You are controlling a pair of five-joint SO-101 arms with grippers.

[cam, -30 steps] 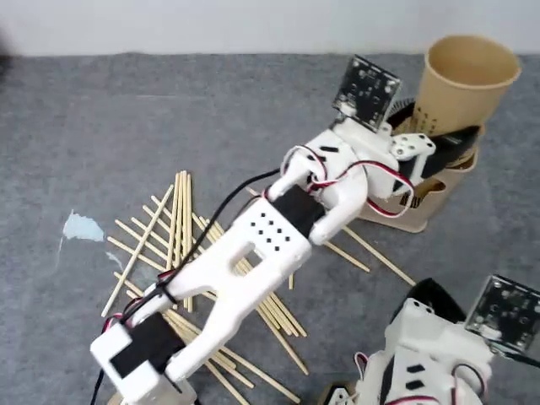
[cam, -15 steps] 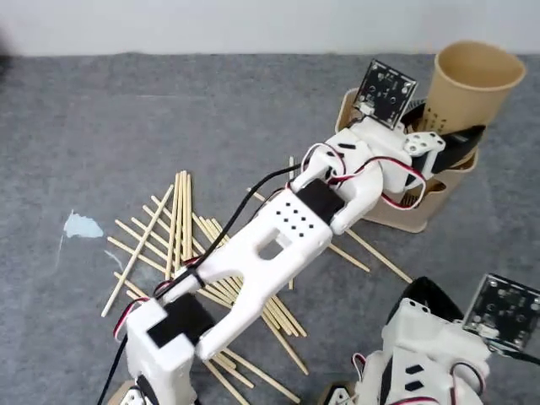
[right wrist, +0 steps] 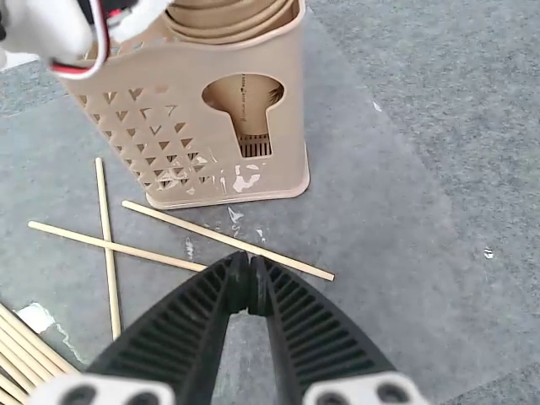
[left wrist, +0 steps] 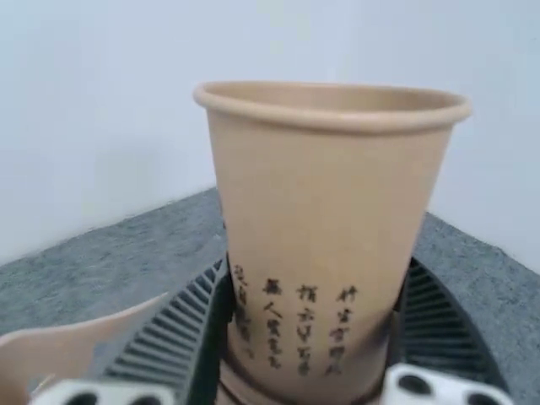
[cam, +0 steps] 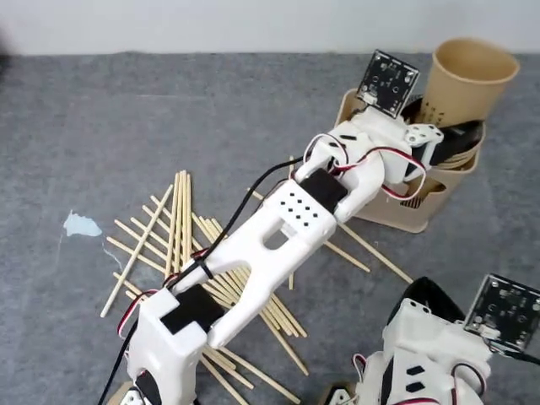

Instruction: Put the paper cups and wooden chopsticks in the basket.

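My left gripper (cam: 445, 142) is part open around a tan paper cup (cam: 469, 81), held upright over the far end of the beige basket (cam: 396, 215). The left wrist view shows the cup (left wrist: 329, 228) between my black fingers (left wrist: 173, 337), with the basket rim (left wrist: 59, 350) beside it. Many wooden chopsticks (cam: 190, 240) lie scattered on the grey mat under the left arm. My right gripper (right wrist: 251, 285) is shut on nothing and hovers well above the mat in front of the basket (right wrist: 169, 126). More paper cups (right wrist: 236, 21) sit inside the basket, and loose chopsticks (right wrist: 228, 240) lie close to it.
The right arm (cam: 430, 354) rests at the near right edge of the table. A pale blue scrap (cam: 83, 226) lies on the mat at the left. A white wall stands behind the table.
My left arm has stretched farther toward the basket, carrying the cup a little to the right and lower. The right arm has not moved.
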